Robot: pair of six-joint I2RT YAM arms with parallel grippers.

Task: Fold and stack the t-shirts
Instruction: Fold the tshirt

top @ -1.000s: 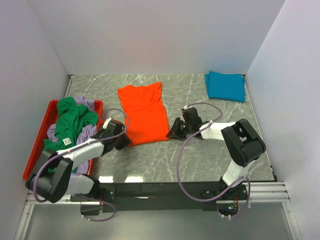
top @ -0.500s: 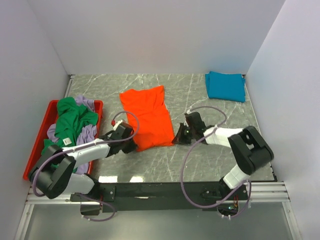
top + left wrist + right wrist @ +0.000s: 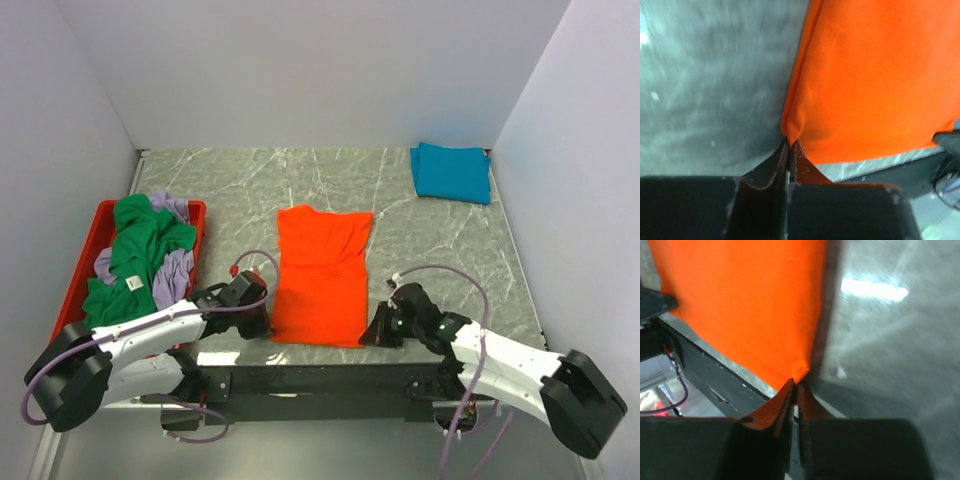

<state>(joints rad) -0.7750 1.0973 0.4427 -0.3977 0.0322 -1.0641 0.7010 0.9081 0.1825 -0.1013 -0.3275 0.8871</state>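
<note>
Orange t-shirt (image 3: pixel 322 275) lies flat at the table's (image 3: pixel 440 240) near edge, its two near corners pinched in the tightly closed left gripper (image 3: pixel 789 144) and right gripper (image 3: pixel 796 381), pulled nearer and straighter than a second ago.

I see the spread shirt (image 3: pixel 322 275) lower centre, the tray (image 3: pixel 72 295) holding a heap of shirts (image 3: pixel 140 255) at left, the folded shirt (image 3: pixel 452 172) upper right.

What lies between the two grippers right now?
The near hem of the orange t-shirt, as the top view shows: the left gripper and right gripper each pinch one corner of it.
</note>
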